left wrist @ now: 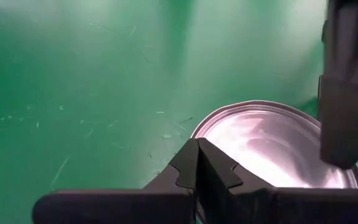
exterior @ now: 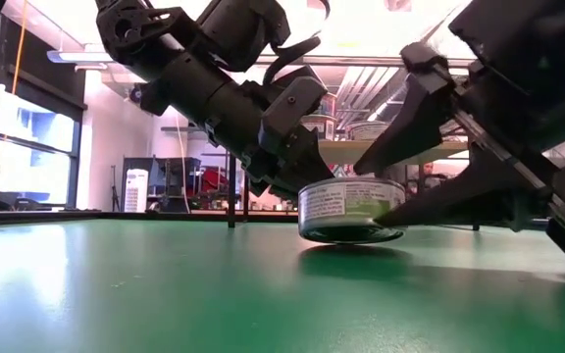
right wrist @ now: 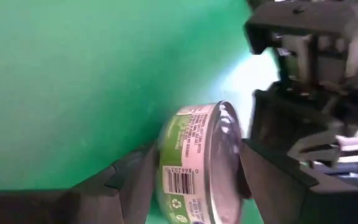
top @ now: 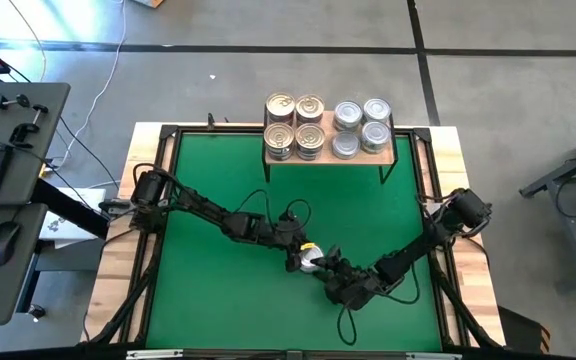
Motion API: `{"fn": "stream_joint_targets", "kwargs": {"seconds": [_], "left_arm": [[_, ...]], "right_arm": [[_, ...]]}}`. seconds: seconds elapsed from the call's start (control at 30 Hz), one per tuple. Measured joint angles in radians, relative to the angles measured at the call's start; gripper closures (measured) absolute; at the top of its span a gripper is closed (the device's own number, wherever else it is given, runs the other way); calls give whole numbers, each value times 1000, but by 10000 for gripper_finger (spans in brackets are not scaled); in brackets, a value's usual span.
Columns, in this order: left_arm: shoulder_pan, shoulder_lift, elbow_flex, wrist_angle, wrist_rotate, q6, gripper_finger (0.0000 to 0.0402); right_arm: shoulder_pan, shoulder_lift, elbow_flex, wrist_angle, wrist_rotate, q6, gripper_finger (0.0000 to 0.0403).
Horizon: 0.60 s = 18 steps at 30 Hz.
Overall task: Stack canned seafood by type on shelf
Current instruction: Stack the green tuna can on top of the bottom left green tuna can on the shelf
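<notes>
One tin of canned seafood (top: 311, 260) with a green label and a plain silver top sits mid-mat between both grippers; it also shows in the low view as the tin (exterior: 346, 211). My left gripper (top: 296, 250) is shut at the tin's left rim. My right gripper (top: 326, 266) comes from the right and is part open around the tin. The shelf (top: 386, 152) stands at the mat's far edge. It carries stacks of gold-lidded tins (top: 294, 125) on its left and silver-lidded tins (top: 361, 127) on its right. My left gripper rests its shut fingertips (left wrist: 197, 165) on the rim of the tin's silver top (left wrist: 211, 127), on the tin's left side, slanting down from the table's left. My right gripper has the tin between its two fingers, one finger (right wrist: 253, 174) on the silver top (right wrist: 225, 155) and the other (right wrist: 135, 177) at the opposite flat face. The fingers slant down from the table's right. The tin lies about level at the mat; whether it is just clear of it I cannot tell.
The green mat (top: 218, 290) lies open to the left and near side of the tin. A black frame edges the mat on the wooden table (top: 118, 270). A desk with a keyboard and mouse (top: 3, 240) stands beyond the table's left edge.
</notes>
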Motion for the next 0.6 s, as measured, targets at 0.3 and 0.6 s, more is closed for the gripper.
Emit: {"fn": "stream_joint_targets", "kwargs": {"seconds": [0.3, 0.6], "left_arm": [[0, 0, 0, 0, 1, 0, 402], [1, 2, -3, -20, -1, -2, 401]], "right_arm": [[-2, 0, 32, -97, -67, 40, 179], [-28, -1, 32, -126, 114, -2, 179]]}}
